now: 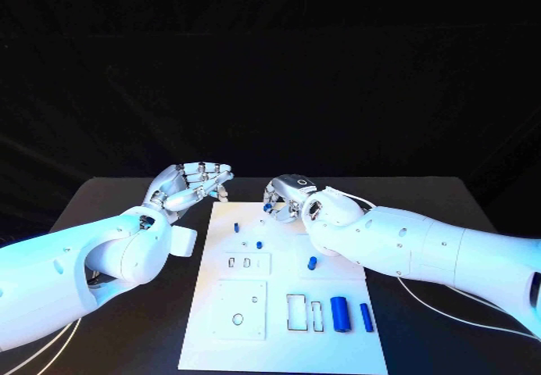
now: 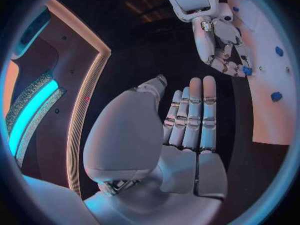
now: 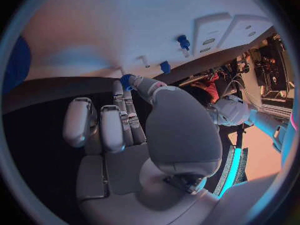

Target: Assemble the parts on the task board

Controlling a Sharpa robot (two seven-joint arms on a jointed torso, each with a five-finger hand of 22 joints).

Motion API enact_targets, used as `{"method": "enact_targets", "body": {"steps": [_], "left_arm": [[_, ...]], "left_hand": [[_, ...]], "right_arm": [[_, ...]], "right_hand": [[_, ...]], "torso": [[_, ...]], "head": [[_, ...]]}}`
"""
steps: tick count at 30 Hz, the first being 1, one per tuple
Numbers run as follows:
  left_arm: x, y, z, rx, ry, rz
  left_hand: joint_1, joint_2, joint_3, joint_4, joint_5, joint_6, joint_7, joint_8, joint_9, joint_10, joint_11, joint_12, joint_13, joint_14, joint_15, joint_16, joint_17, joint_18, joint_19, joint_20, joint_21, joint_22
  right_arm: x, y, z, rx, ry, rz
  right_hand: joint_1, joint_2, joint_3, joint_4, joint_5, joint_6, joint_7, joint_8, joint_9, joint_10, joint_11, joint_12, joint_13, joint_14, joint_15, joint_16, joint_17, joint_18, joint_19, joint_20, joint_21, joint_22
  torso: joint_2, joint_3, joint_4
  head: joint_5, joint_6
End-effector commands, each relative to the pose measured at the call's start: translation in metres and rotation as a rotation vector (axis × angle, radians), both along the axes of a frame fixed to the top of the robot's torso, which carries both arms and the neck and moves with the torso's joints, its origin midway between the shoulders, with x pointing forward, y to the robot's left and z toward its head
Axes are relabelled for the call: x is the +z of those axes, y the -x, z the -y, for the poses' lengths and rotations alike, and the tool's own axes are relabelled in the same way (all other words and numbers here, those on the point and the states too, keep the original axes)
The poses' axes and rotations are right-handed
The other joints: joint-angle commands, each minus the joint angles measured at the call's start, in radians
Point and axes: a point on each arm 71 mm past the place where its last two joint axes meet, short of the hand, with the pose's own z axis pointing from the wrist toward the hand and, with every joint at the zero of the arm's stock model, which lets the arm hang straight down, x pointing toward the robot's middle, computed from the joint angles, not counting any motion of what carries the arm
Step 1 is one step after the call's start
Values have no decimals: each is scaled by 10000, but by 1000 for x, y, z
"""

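The black bench carries the white task board, laid flat so its recesses face upward for insertion. The left hand is held off the board's far left corner, fingers extended together, holding nothing. The right hand is positioned over the board's far edge, a small blue part pinched at its fingertips, apparently for placement. Two blue cylinders lie near the board's near edge, well apart from both hands.
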Motion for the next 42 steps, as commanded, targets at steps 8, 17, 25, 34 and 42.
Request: {"method": "enact_targets", "body": {"steps": [8, 17, 25, 34, 42], "left_arm": [[4, -1, 3, -115, 111, 114], [7, -1, 3, -151, 112, 168], [8, -2, 2, -163, 106, 165], [8, -2, 2, -178, 102, 148], [8, -3, -1, -110, 75, 142]], "left_hand": [[52, 0, 13, -61, -27, -54, 11, -40, 10, -73, 0, -35, 13, -66, 12, 21, 16, 53, -63, -27, 53, 10], [69, -3, 17, -71, -34, -55, 12, -36, 19, -70, 1, -26, 18, -86, 13, 43, 22, 53, -81, -24, 82, 26], [70, -5, 16, -72, -38, -57, 13, -36, 21, -71, 1, -24, 19, -92, 14, 50, 24, 53, -87, -23, 92, 30], [68, -8, 13, -71, -45, -60, 14, -36, 24, -73, 2, -22, 20, -99, 16, 59, 26, 53, -95, -22, 103, 36], [65, -11, 9, -70, -49, -65, 16, -38, 25, -78, 4, -23, 20, -103, 17, 64, 27, 53, -100, -21, 109, 39]], "right_arm": [[-7, -2, -4, 36, 206, -53], [-8, -5, 1, -242, 347, -12], [-8, -5, 1, -268, 378, -29], [-7, -5, 0, -185, 103, 51], [-4, -1, 15, -274, -43, 124]], "right_hand": [[-70, -1, 73, 43, 20, -52, 44, 47, 316, 43, 30, -33, 2, 323, -46, 71, 0, -77, -15, -42, 35, -18], [-88, -29, 72, 46, 15, -80, 47, 46, 335, 27, 34, -42, -1, 320, -42, 71, -11, -77, -18, -39, 33, -18], [-104, -69, 70, 46, 10, -108, 55, 44, 355, 8, 40, -50, -5, 316, -38, 68, -27, -67, -48, -35, 3, -62], [-273, -683, -1500, 419, -349, -1846, 304, -1065, 128, -1761, 338, -26, -376, -158, 205, -826, -1631, 309, -1249, 218, -1456, -1931], [978, -146, -3716, 1197, -291, -1746, 273, -1276, 110, -1917, 329, 288, -497, -134, 202, -884, -1907, 340, -1134, 200, -1823, -2090]], "torso": [[38, -29, 60], [35, -28, 44], [43, -20, 36], [46, -23, 46], [20, -13, 2]], "head": [[11, -13], [20, -7], [35, -27], [32, -5], [27, 1]]}}
